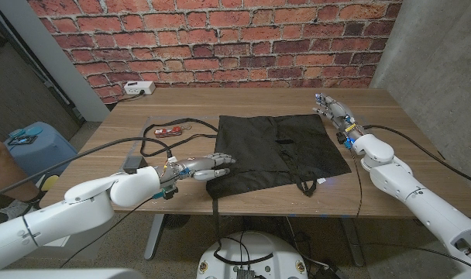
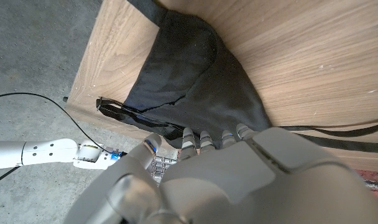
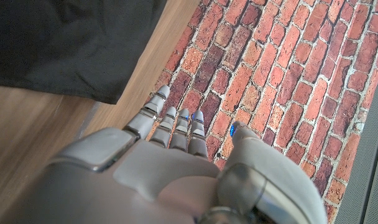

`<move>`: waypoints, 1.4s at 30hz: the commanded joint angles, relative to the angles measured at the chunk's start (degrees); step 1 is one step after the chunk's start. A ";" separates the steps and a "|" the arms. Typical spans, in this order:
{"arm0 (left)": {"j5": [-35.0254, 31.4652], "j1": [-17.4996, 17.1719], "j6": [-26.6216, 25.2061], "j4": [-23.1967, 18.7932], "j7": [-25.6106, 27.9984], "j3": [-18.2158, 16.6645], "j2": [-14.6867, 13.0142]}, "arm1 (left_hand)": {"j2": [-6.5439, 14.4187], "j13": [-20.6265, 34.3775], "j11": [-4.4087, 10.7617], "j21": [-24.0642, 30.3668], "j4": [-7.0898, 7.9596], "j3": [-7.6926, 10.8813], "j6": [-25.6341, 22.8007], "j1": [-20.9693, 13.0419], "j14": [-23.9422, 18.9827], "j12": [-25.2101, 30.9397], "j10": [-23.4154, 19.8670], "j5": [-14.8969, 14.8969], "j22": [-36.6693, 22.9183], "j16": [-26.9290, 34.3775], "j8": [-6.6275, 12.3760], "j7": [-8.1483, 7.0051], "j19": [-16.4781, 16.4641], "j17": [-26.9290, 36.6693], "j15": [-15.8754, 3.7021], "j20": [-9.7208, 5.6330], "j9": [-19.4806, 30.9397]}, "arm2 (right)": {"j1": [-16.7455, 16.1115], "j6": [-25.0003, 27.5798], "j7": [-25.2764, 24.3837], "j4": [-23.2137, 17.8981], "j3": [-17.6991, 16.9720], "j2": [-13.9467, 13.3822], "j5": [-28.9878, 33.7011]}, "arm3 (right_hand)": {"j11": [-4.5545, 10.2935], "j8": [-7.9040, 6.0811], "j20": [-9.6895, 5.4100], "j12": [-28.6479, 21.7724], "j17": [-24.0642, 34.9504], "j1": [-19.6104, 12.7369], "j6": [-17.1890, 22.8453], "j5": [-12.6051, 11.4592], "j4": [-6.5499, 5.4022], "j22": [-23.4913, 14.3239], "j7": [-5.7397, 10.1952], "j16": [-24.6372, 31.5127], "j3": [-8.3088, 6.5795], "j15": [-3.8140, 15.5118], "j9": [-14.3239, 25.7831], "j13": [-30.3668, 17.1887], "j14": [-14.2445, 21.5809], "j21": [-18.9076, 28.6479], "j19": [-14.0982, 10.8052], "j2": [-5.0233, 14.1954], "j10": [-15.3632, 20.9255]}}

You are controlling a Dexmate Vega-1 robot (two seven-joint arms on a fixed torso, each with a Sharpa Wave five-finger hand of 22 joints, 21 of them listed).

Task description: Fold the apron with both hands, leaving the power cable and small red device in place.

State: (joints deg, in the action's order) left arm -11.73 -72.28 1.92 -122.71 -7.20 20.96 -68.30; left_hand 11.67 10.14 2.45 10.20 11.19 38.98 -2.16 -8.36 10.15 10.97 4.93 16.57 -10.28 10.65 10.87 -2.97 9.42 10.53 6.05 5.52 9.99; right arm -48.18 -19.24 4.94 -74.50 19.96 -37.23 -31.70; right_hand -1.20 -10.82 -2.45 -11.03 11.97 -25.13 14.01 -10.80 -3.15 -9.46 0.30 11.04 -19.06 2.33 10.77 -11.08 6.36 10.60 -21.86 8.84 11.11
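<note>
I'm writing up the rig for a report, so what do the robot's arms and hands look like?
Both arms have smooth white rounded shells. The left hand and right hand are silver-grey metal with segmented fingers, and small coloured wires and lights show at the wrists. A black cable runs along each arm. A blue mark sits on one right fingertip in the right wrist view.

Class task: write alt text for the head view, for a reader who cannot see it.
A black apron lies spread flat on a wooden table before a brick wall. The robot's left hand reaches its fingers onto the apron's near left corner, while the right hand hovers by the far right corner. A black apron strap and a small red device lie left of the apron.
</note>
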 commanded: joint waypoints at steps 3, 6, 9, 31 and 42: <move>0.18 0.53 -1.05 -0.65 -0.98 0.93 -1.56 | 0.19 0.05 -0.36 0.40 0.29 0.35 -0.52 0.95 4.41 0.23 -0.02 -0.18 -0.09 0.27 0.23 -0.20 4.96 0.21 0.35 0.03 0.26 | 1.00 1.91 -0.20 -1.05 0.59 -2.61 2.07 | -0.18 -0.32 -2.25 -0.33 0.19 -0.40 0.10 0.05 0.66 -0.24 -0.29 0.53 -0.16 0.64 0.10 -0.24 -0.33 0.30 0.01 -0.09 -0.02; -0.07 0.70 -1.40 -0.77 -1.25 1.22 -1.79 | 0.16 0.06 -0.47 0.45 0.34 0.36 -0.45 1.20 4.42 0.24 -0.04 -0.22 -0.09 0.29 0.15 -0.23 5.00 0.22 0.38 0.03 0.27 | 1.06 2.95 -0.54 -1.84 0.74 -3.50 2.83 | -0.14 -0.32 -2.21 -0.34 0.12 -0.59 0.11 0.05 0.90 -0.24 -0.28 0.52 -0.19 0.58 0.10 -0.24 -0.31 0.31 0.00 -0.17 -0.01; -0.08 0.91 -1.30 -0.68 -1.42 1.49 -1.87 | 0.14 0.06 -0.44 0.47 0.37 0.36 -0.36 1.44 4.49 0.25 -0.08 -0.26 -0.10 0.28 0.07 -0.21 5.10 0.23 0.45 0.03 0.27 | 1.29 3.76 -0.31 -2.16 0.92 -4.21 3.24 | -0.06 -0.36 -2.18 -0.39 0.05 -0.81 0.20 0.06 1.20 -0.24 -0.32 0.52 -0.21 0.46 0.10 -0.24 -0.28 0.31 -0.02 -0.30 0.12; -1.20 3.70 -1.38 -0.13 -4.18 4.06 -1.27 | 0.12 0.08 -0.42 0.49 0.45 0.57 0.70 3.51 4.98 0.09 0.39 -0.57 -0.14 0.26 -0.54 -0.68 6.23 0.26 0.69 -0.14 0.28 | 4.63 13.27 -1.44 -4.87 3.54 -9.72 9.95 | -0.62 -0.77 -1.57 -1.30 -0.34 -2.16 1.58 0.25 3.51 -0.25 -0.72 0.90 -0.02 0.19 0.12 -0.43 0.65 0.58 -0.72 -1.11 2.76; -1.91 4.67 -1.92 -0.15 -5.40 4.96 -1.16 | 0.05 0.08 -0.59 0.55 0.48 0.61 0.55 4.54 5.00 0.17 0.23 -0.76 -0.15 0.33 -0.47 -0.30 6.71 0.26 0.84 -0.31 0.28 | 6.61 18.38 -1.70 -6.65 5.22 -11.50 13.30 | -1.06 -0.92 -0.86 -1.50 -0.59 -3.31 2.43 0.34 5.29 -0.26 -1.34 1.08 0.12 -0.33 0.12 -0.54 1.58 0.80 -1.73 -1.74 3.78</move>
State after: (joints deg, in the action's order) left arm -12.83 -68.56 0.75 -122.86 -11.04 25.02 -69.59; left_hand 11.60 10.15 2.04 10.65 11.47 39.27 -1.52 -4.64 9.83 10.98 4.92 15.88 -10.26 10.65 10.37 -3.38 9.74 10.52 6.35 5.21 9.99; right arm -43.85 -5.42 3.66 -79.02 23.25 -46.21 -21.46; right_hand -2.43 -11.26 -2.55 -12.11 11.42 -27.54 15.87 -10.57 1.53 -9.45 -1.13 11.89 -18.96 1.83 10.77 -11.40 7.32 11.03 -23.01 7.10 14.21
